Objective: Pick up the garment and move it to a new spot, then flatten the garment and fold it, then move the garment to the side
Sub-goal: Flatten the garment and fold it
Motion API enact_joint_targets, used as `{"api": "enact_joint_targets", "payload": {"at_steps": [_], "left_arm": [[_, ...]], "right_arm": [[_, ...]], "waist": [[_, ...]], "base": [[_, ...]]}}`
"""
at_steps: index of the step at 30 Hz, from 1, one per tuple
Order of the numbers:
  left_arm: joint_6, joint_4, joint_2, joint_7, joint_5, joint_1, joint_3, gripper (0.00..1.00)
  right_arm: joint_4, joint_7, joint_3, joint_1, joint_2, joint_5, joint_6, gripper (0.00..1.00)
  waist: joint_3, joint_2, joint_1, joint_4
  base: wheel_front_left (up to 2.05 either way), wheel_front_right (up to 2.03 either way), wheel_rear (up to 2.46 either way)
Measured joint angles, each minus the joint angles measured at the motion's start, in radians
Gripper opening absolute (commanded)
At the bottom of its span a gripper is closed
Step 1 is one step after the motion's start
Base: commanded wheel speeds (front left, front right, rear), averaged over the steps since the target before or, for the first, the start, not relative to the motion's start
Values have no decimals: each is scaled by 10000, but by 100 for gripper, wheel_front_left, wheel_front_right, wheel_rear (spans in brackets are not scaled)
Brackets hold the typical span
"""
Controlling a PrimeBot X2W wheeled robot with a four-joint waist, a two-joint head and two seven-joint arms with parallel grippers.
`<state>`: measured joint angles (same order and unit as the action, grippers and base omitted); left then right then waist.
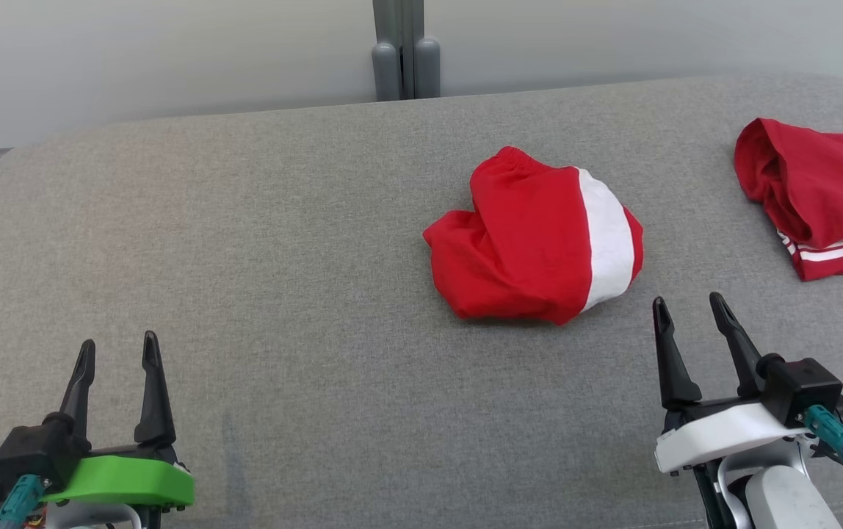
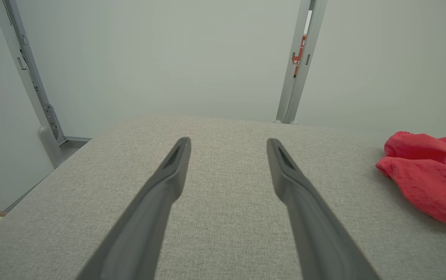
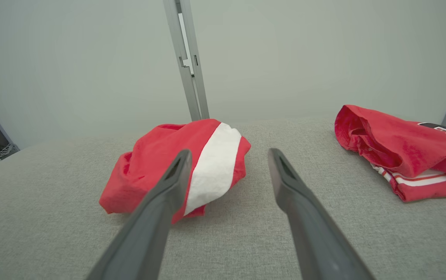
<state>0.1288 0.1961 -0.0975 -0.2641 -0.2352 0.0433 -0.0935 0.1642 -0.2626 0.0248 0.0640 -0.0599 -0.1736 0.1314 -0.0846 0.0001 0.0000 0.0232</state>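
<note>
Nearest the robot, the left gripper [image 1: 119, 339] and the right gripper [image 1: 687, 298] sat over the near edge of the grey table [image 1: 245, 257], both with jaws spread wide and empty. Just beyond the right gripper lay the garment [image 1: 532, 235], a crumpled red heap with a white stripe, near the table's middle. The pick-up had not begun. A good grasp would probably pinch a single layer at the heap's near edge, so the cloth could hang open. Farther right lay a second red shirt [image 1: 818, 191], well apart and best left alone.
</note>
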Motion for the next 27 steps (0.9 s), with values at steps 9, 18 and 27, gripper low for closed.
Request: {"api": "enact_joint_targets", "payload": {"at_steps": [9,18,27], "left_arm": [[0,54,8,0,-10,253,203,100],[4,142,31,0,-102,766,527,100],[4,251,82,0,-194,1206,750,100]], "right_arm": [[510,2,552,1258,-734,96,0,100],[1954,683,1313,3951,-1611,88,0,100],[4341,1467,1898,6092,-2063,-105,0,100]], "waist": [[-254,0,0,96],[-792,0,0,373],[-1364,0,0,770]], "base": [[0,0,0],[0,0,0],[0,0,0]]}}
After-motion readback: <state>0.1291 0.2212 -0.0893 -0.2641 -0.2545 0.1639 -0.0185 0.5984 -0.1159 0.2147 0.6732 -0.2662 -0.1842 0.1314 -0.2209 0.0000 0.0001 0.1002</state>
